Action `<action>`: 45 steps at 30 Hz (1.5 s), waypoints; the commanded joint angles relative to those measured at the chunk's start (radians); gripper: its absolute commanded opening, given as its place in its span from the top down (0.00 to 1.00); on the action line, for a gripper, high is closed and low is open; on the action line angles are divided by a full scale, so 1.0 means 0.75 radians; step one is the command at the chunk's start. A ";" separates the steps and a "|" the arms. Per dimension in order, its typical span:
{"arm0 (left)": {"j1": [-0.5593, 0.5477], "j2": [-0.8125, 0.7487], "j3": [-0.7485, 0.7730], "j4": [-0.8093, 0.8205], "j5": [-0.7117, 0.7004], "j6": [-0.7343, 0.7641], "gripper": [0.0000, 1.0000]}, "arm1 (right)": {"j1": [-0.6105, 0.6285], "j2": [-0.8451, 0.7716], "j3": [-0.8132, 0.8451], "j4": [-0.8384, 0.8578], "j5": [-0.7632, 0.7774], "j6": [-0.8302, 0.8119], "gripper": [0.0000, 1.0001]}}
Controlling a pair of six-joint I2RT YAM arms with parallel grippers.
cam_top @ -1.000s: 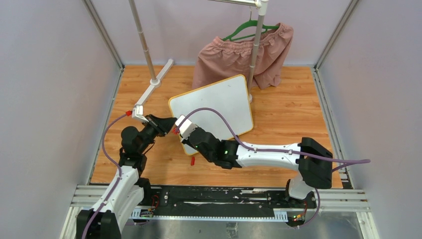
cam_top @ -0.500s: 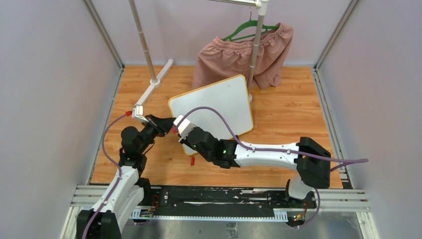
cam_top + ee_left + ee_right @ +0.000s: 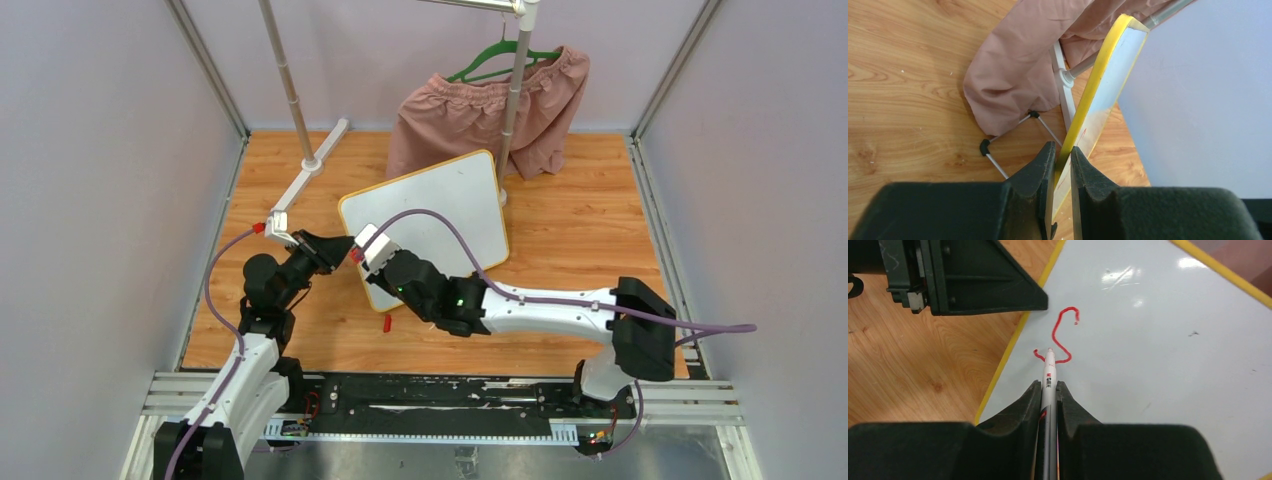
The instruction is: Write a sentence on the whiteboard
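Top view: the whiteboard (image 3: 440,205) lies skewed mid-surface (image 3: 585,240), in front of the pink shorts (image 3: 470,115). Left end effector (image 3: 338,250) is at its near-left edge, right end effector (image 3: 360,254) just beside it.

Left wrist: jaws are pinching the yellow rim (image 3: 1098,80); the board runs away edge-on.

Right wrist: jaws are pressed on the marker (image 3: 1049,371), tip lifted off the board over the first red letter of the sentence (image 3: 1064,335). Blank board lies to the right, so you likely stroke away from the left arm.
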 commanded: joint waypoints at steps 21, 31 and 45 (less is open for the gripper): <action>0.004 0.004 -0.007 0.028 0.015 0.006 1.00 | -0.155 -0.268 -0.165 -0.016 -0.143 -0.034 1.00; 0.005 0.004 -0.012 0.029 0.015 0.006 1.00 | -0.155 -0.232 -0.125 -0.025 -0.229 -0.057 1.00; 0.005 0.002 -0.015 0.029 0.019 0.004 1.00 | -0.153 -0.116 -0.018 -0.091 -0.265 -0.076 1.00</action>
